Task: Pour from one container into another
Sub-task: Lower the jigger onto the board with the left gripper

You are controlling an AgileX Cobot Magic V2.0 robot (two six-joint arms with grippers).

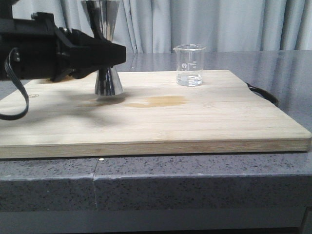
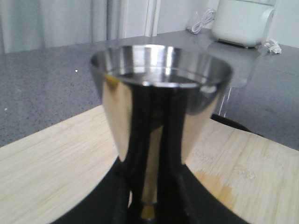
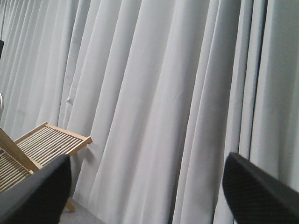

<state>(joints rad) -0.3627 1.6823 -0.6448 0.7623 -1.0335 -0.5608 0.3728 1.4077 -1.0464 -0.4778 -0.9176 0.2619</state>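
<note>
The steel hourglass jigger (image 1: pixel 108 83) is upright at the back left of the wooden board (image 1: pixel 195 126). My left gripper (image 1: pixel 114 54) reaches in from the left and is shut on its narrow waist. Whether its base rests on the board or hangs just above it I cannot tell. In the left wrist view the jigger's upper cup (image 2: pixel 201 107) fills the middle, and the left gripper (image 2: pixel 149 205) clasps the waist with its gold band. The clear glass beaker (image 1: pixel 189 66) stands at the back right, a little clear liquid in its bottom. My right gripper (image 3: pixel 149 200) is open, facing a curtain.
A darker wet stain (image 1: pixel 158 101) marks the board between jigger and beaker. A black handle (image 1: pixel 265 95) sticks out from the board's right side. A white appliance (image 2: pixel 243 21) stands on the counter beyond. A wooden slatted rack (image 3: pixel 46 144) leans by the curtain.
</note>
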